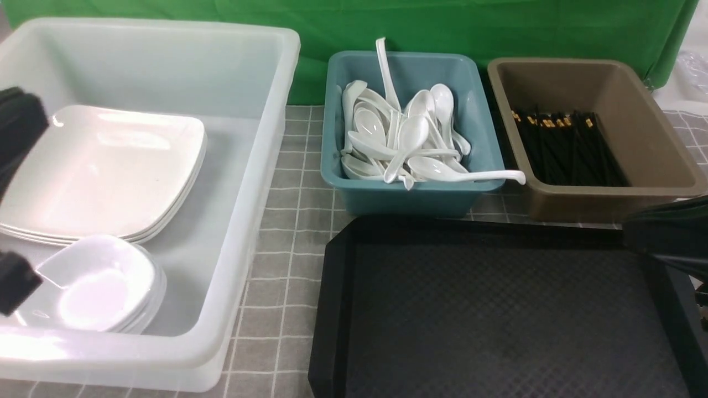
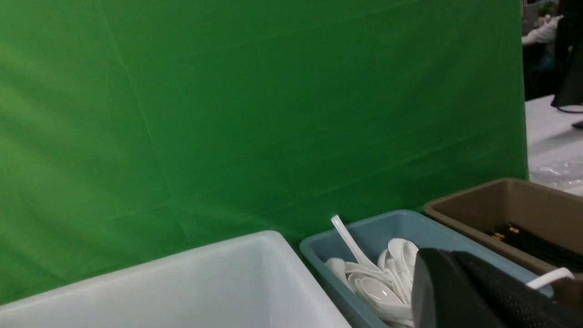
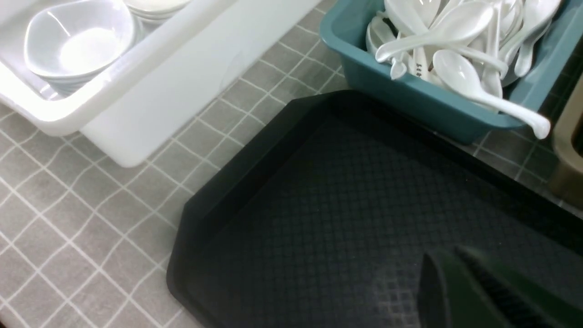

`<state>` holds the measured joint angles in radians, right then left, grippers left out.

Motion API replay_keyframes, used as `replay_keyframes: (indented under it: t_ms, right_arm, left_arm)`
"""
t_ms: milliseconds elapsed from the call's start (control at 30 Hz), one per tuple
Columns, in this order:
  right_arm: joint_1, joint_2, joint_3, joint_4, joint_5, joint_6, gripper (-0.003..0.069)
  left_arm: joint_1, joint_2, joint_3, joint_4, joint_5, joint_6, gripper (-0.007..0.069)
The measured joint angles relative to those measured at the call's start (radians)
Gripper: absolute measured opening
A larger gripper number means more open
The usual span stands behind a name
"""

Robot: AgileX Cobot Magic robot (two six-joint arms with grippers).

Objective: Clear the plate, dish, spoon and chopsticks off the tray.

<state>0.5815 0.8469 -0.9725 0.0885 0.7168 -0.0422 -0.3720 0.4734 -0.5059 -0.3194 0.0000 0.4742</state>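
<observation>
The black tray (image 1: 498,309) lies at the front right with nothing on it; it also shows in the right wrist view (image 3: 341,196). Stacked white plates (image 1: 105,171) and small dishes (image 1: 94,287) sit in the clear tub. Several white spoons (image 1: 409,138) fill the teal tub. Black chopsticks (image 1: 564,149) lie in the brown tub. My right gripper (image 1: 630,235) is shut and empty above the tray's far right corner (image 3: 437,259). My left gripper (image 2: 437,253) is shut and empty, raised and facing the green backdrop. Black parts of my left arm (image 1: 19,124) show at the left edge.
The clear tub (image 1: 243,210) stands at the left, the teal tub (image 1: 409,199) at the back middle and the brown tub (image 1: 636,110) at the back right. A grey checked cloth (image 1: 287,260) covers the table. A green backdrop hangs behind.
</observation>
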Motion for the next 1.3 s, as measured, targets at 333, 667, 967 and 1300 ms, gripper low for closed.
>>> replay_keyframes:
  t_ms: [333, 667, 967, 1300]
  right_arm:
    - [0.009, 0.000, 0.000, -0.003, -0.003, 0.001, 0.0068]
    - [0.022, -0.046, 0.002, -0.011, -0.079, 0.042, 0.0085]
    - [-0.335, -0.360, 0.466, -0.001, -0.432, -0.030, 0.0017]
    - [-0.578, -0.824, 0.972, -0.007, -0.541, -0.037, 0.0018]
  left_arm:
    - [0.000, -0.028, 0.080, 0.007, -0.042, -0.001, 0.0010]
    - [0.000, -0.028, 0.083, 0.012, -0.041, 0.000, 0.0010]
    - [0.000, -0.028, 0.083, 0.012, -0.038, 0.000, 0.0010]
    - [0.000, -0.028, 0.083, 0.013, -0.033, 0.001, 0.0010]
